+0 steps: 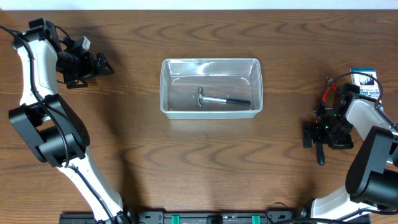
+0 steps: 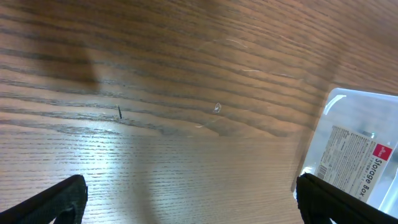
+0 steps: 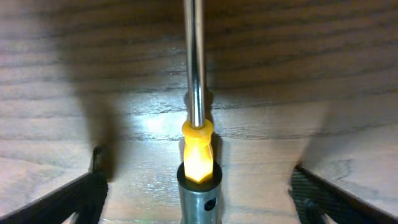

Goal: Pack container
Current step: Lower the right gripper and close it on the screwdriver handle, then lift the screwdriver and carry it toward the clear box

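The clear plastic container [image 1: 211,62] stands mid-table in the overhead view, with a metal-headed, black-handled tool [image 1: 222,100] lying inside. Its labelled end [image 2: 357,155] shows at the right edge of the left wrist view. My left gripper [image 1: 107,65] [image 2: 189,196] hovers open over bare wood, well left of the container, with nothing between its fingers. At the table's right, my right gripper [image 1: 322,138] [image 3: 199,199] is open and low over the table. It straddles a tool with a steel shaft [image 3: 195,62], yellow collar and black handle, with gaps on both sides.
A small blue-and-white printed box [image 1: 364,84] sits at the far right. A red-and-black item [image 1: 328,93] lies beside it, just behind my right gripper. The wooden table [image 1: 211,162] stretches in front of the container.
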Controlling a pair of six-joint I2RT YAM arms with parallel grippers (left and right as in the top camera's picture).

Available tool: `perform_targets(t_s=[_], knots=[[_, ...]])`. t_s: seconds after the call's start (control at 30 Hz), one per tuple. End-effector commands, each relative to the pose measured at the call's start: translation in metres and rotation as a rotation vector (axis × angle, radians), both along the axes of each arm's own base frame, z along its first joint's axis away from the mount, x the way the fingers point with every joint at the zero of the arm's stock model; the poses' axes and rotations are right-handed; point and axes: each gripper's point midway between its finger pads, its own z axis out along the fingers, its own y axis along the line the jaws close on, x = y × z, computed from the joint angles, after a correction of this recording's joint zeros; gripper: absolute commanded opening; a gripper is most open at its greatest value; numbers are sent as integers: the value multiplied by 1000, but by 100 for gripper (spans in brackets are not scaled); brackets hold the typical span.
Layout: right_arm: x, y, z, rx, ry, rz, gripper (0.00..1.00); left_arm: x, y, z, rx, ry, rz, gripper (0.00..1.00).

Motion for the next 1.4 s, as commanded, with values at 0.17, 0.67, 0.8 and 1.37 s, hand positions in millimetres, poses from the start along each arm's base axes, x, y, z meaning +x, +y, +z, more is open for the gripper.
perform_targets(t_s=[0.17,0.67,0.8,1.37], knots=[[-5,1,-5,15,13,-3,73,4,3,18,22,-43,1,98],[-1,0,-6,8,-5,-7,35,4,3,18,22,-43,2,98],[0,-1,-6,7,-7,-7,27,4,3,18,22,-43,1,98],[7,-3,-5,-2,-34,-18,1,4,3,18,22,-43,1,98]])
